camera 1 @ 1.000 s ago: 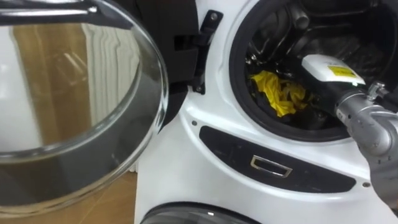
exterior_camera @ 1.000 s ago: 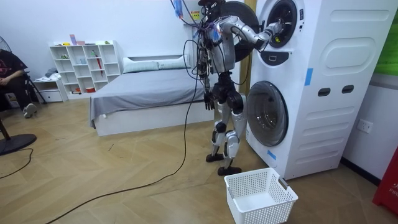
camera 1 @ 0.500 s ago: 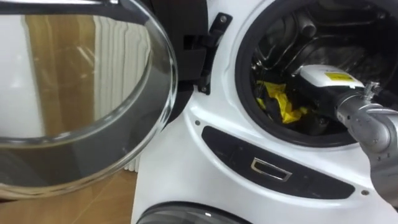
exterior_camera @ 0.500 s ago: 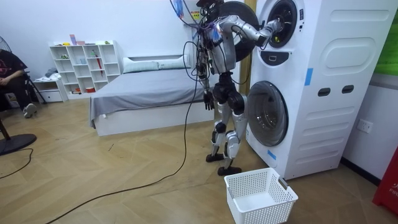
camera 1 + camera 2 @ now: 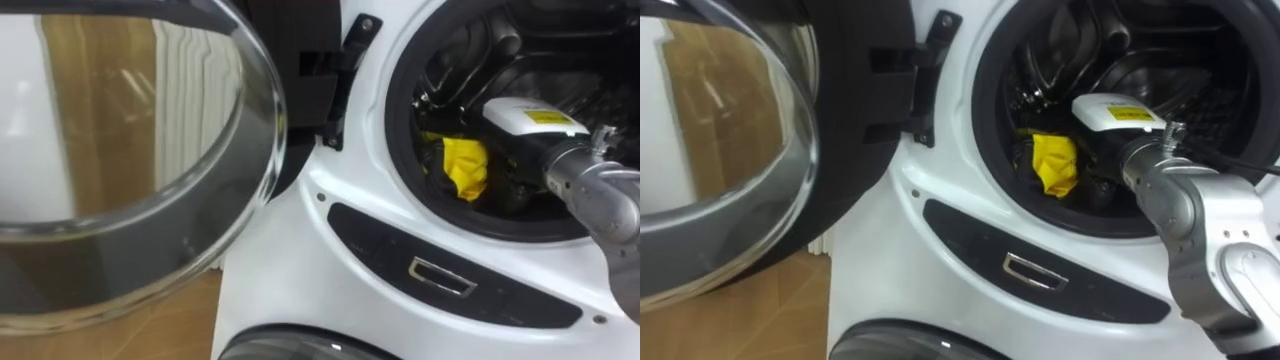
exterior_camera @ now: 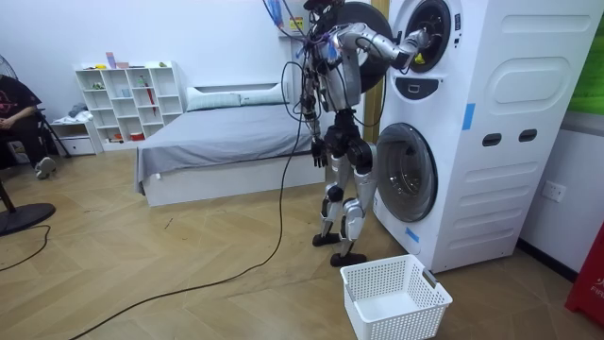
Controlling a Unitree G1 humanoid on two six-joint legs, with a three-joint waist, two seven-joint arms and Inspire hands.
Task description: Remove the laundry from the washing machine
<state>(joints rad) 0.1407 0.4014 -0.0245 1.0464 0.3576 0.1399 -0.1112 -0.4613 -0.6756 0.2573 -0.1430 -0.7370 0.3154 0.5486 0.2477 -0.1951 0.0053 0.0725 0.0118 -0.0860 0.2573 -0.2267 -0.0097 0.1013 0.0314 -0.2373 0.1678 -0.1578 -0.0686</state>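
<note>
A yellow cloth (image 5: 465, 168) hangs bunched in a narrow wad at the front of the upper washing machine's dark drum (image 5: 540, 60). My right hand (image 5: 515, 120) reaches into the drum from the right, its dark fingers curled at the cloth's lower right edge. The same cloth (image 5: 1053, 163) and right hand (image 5: 1110, 112) show in the right eye view. In the room view I stand upright facing the stacked machines (image 6: 472, 132), right arm raised into the upper opening. My left hand (image 6: 315, 151) hangs at my side.
The round glass door (image 5: 130, 180) stands swung open at my left, close to my head. A white laundry basket (image 6: 394, 297) sits on the floor by my feet. Behind me are a bed (image 6: 226, 142), a white shelf (image 6: 127, 99) and a seated person (image 6: 14, 109).
My right hand's fingers have curled shut on the yellow cloth. The cloth went from a spread heap to a tight hanging wad. The eye view shifted slightly, so the machine sits a little further right in it.
</note>
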